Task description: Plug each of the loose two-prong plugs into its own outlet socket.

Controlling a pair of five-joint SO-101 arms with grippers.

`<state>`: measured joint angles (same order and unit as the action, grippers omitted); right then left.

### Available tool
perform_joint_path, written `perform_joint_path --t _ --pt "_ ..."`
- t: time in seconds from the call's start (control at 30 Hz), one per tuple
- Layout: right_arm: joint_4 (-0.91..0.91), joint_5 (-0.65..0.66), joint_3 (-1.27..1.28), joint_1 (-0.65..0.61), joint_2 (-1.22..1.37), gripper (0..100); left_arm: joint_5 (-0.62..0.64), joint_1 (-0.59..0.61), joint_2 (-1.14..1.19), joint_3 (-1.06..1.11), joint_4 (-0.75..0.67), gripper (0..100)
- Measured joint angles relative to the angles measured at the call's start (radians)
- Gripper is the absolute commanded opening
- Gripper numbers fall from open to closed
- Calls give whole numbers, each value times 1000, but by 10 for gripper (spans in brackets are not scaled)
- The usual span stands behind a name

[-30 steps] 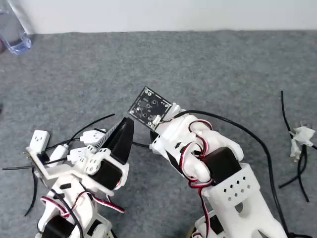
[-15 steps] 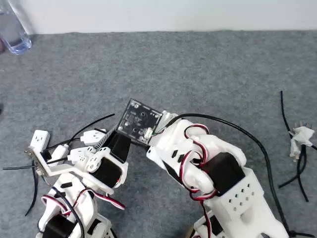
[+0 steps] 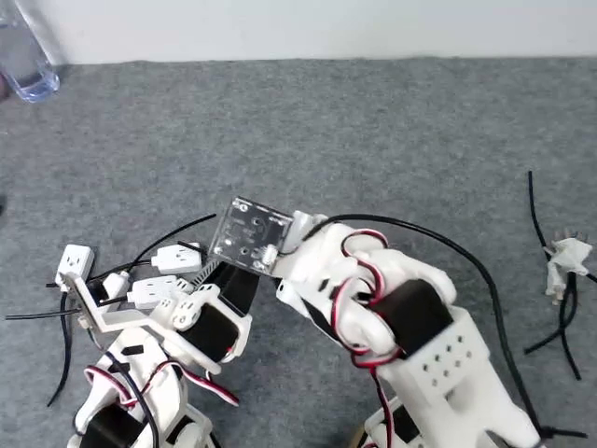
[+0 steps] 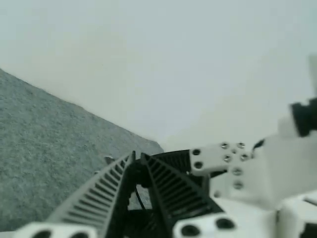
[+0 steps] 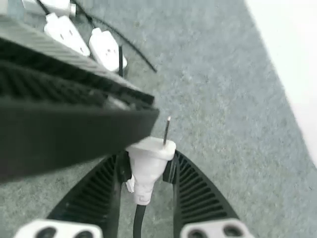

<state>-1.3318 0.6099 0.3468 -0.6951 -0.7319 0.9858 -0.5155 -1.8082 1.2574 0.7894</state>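
High, sockets (image 3: 175,259): white, on the grey mat (image 3: 392,131), just beside the left arm (image 3: 140,373).
High, right arm (image 3: 410,317): its wrist leans in over the left arm's front.
Left wrist, left gripper (image 4: 138,157): ribbed fingers closed tip to tip, nothing seen between.
Right wrist, right gripper (image 5: 147,164): clamped on the plug (image 5: 148,152).
Right wrist, plug: white, prong up, just under the left gripper's tip.

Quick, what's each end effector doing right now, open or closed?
Left end effector: closed, fingertips together.
Right end effector: closed on a white two-prong plug.
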Motion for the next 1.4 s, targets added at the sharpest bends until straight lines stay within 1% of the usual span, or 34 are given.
perform_joint_path --t 0.13,0.27,0.37,0.53,0.67,0.83,1.4 --pt "0 2 0 -2 32 8 -9 -3 0 0 0 12" --pt "0 2 0 -37 32 8 -9 -3 0 0 0 12" --pt "0 2 0 -40 32 8 -9 -3 0 0 0 12" --pt "0 2 -3 -40 32 8 -9 -3 0 0 29 12" --pt "0 2 -61 -41 32 8 -9 -3 0 0 46 12" --pt "-52 2 -126 -43 34 8 -11 -8 0 -2 46 12" --pt "-121 2 -144 -44 32 8 -11 -8 0 -2 46 13"
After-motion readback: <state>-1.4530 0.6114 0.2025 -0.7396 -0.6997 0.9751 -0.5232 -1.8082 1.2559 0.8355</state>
